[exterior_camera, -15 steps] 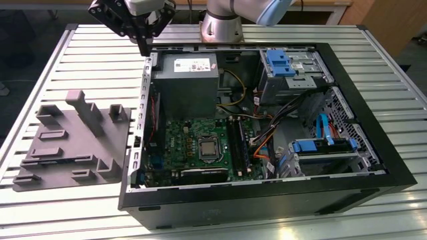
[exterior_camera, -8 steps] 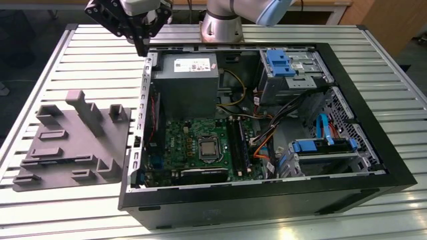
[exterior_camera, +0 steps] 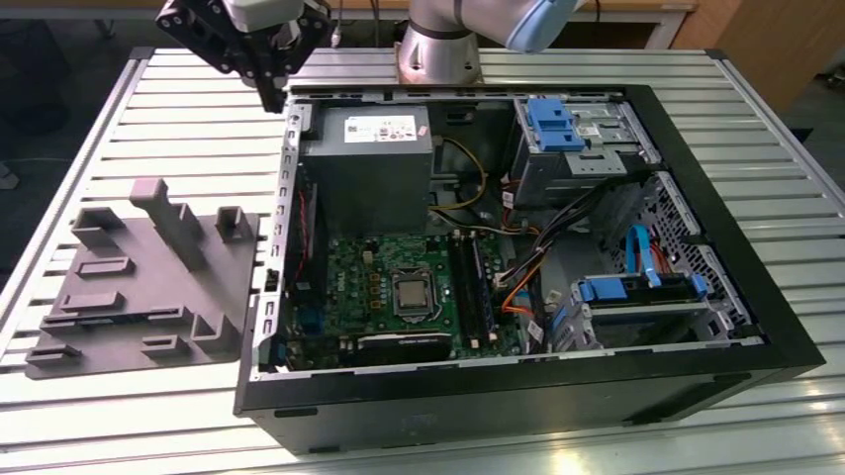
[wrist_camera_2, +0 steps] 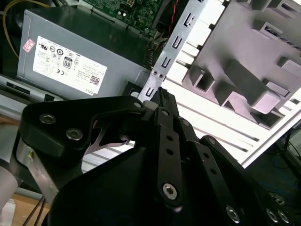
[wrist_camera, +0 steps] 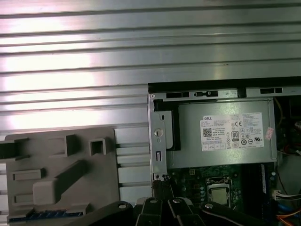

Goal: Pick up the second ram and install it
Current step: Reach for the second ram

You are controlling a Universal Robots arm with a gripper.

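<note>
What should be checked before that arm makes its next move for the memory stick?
1. The gripper is empty: ok, nothing shows between its fingers.
2. Its fingers are open for a grab: not ok, shut.
3. The second ram is found: cannot tell; a blue-edged strip on the grey tray may be it.
4. The gripper is above the tray: not ok, it hangs by the case corner near the power supply.
5. The memory slots are free: cannot tell.
</note>
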